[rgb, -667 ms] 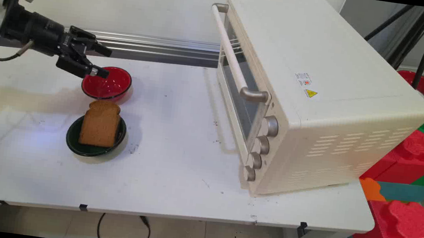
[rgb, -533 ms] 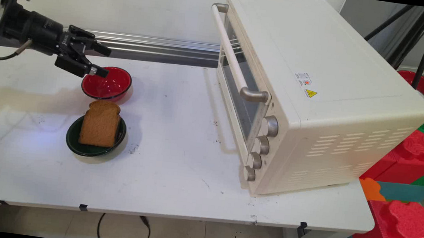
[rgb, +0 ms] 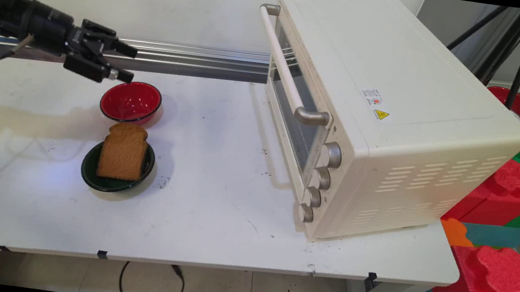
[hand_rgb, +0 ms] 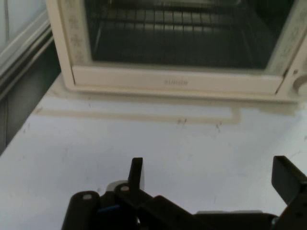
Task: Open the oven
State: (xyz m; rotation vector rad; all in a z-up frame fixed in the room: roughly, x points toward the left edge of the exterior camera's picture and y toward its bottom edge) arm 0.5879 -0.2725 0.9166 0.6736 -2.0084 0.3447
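end effector: you've got it released, holding nothing, just above the red bowl's far-left rim
bread: in the green bowl (nearer you)
oven: right side of the surface

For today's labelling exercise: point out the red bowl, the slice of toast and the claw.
red bowl (rgb: 131,101), main view, on its inner floor.
slice of toast (rgb: 122,152), main view, middle of the slice's face.
claw (rgb: 127,62), main view, midway between its open fingertips.
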